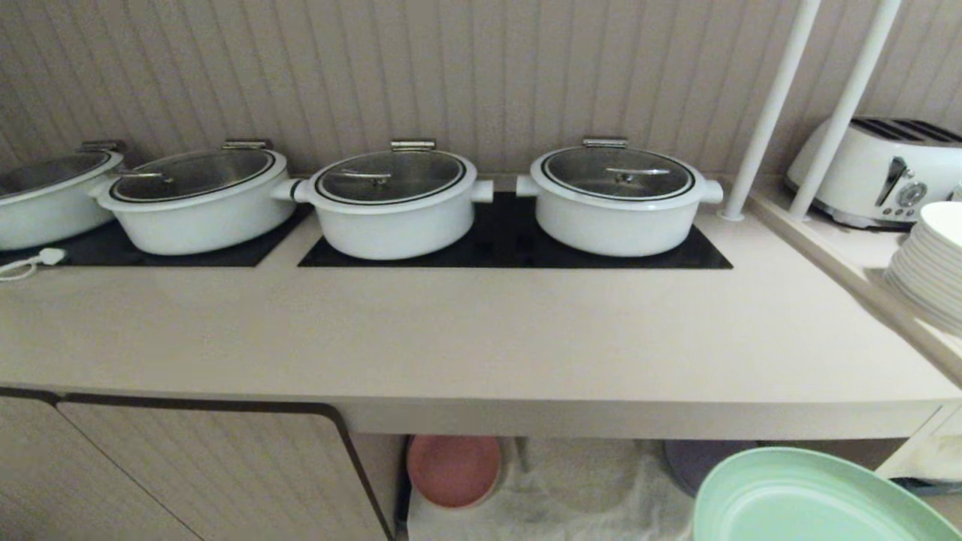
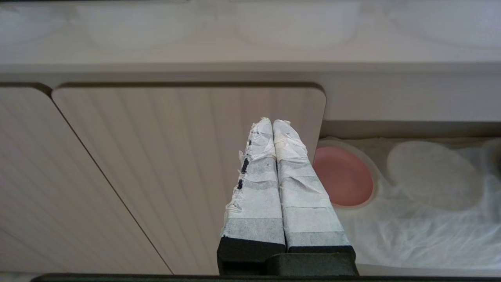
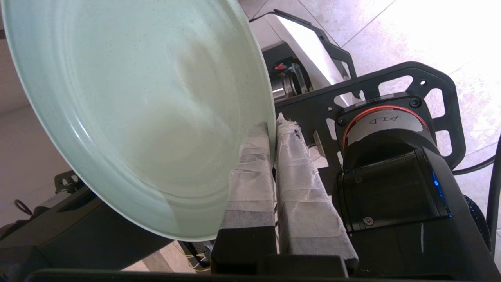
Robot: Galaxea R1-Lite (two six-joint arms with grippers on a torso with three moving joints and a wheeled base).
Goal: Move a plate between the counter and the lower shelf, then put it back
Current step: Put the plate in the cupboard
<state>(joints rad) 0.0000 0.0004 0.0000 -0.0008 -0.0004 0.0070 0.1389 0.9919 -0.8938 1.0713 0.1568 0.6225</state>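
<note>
The mint-green plate (image 3: pixel 129 117) is clamped by its rim between the taped fingers (image 3: pixel 250 172) of the right gripper (image 3: pixel 274 129), jaws pressed together on the edge. In the head view the plate (image 1: pixel 812 500) shows at 5 o'clock, off the counter's front edge and level with the shelf opening, partly cut by the frame. The right wrist view shows it tilted, with the robot's dark base (image 3: pixel 391 184) beyond it.

The beige counter (image 1: pixel 481 338) carries 4 white lidded pots (image 1: pixel 394 203) on black hob panels (image 1: pixel 518 240) toward 12 o'clock. A white toaster (image 1: pixel 879 169) and a stack of white plates (image 1: pixel 928 267) sit on the side top at 3 o'clock.

Under the counter, the lower shelf (image 1: pixel 586 481) is draped in wrinkled white cloth. A pink plate (image 1: pixel 453 469) lies at its 9 o'clock end, and a purple plate (image 1: pixel 695 462) shows beside the green one.

The left gripper (image 2: pixel 273 123) hangs before a cabinet door (image 2: pixel 176 168), its taped fingers together and holding nothing, the pink plate just beside them.
</note>
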